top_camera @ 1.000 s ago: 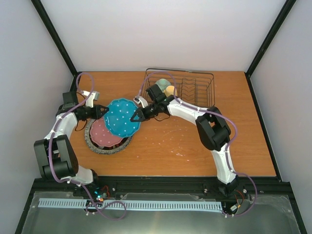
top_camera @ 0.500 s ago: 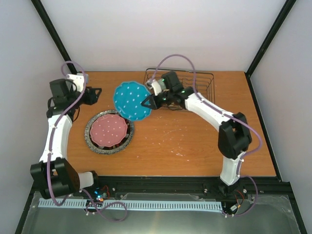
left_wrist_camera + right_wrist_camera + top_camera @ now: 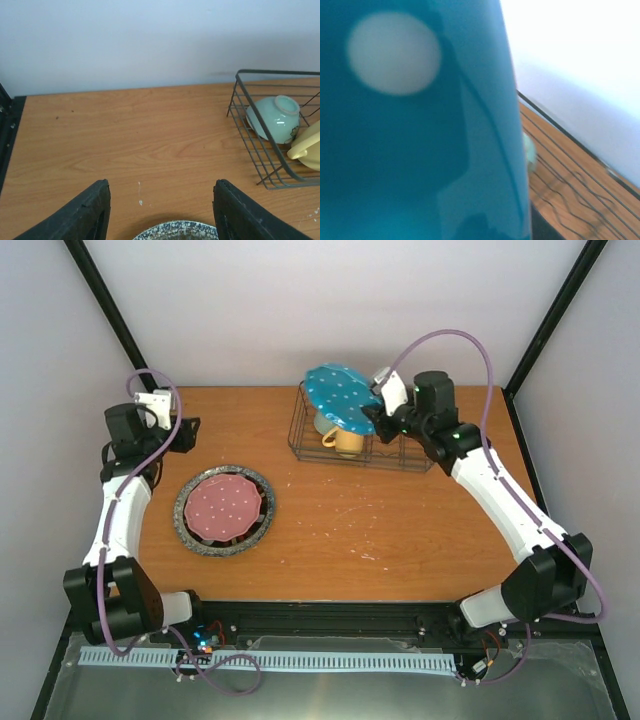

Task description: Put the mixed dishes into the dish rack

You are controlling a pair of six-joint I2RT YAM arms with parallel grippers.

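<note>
The right gripper [image 3: 374, 416] is clenched on the right rim of the teal plate [image 3: 342, 392], which is carried in the air over the left end of the rack [image 3: 400, 445]. The fingertips are hidden by the plate, so the exact bite cannot be judged. The plate is held tilted, its dotted face turned up, its widest line running from far left to near right. In the right wrist view it fills most of the frame [image 3: 420, 130], with rack wires [image 3: 570, 200] beyond it.

The left gripper [image 3: 190, 433] is released, its fingers [image 3: 90, 212] wide apart with nothing between them, above the desk [image 3: 400, 530] near the left edge.

The rack lies lengthwise along the far edge of the desk. The mug [image 3: 346, 439] and the bowl [image 3: 274, 117], tipped on its side, sit in its left end; upright dividers stand to the right of them. The pink plate [image 3: 225, 507] lies flat on the grey plate [image 3: 190, 530], well apart from the rack, with bare wood between.
</note>
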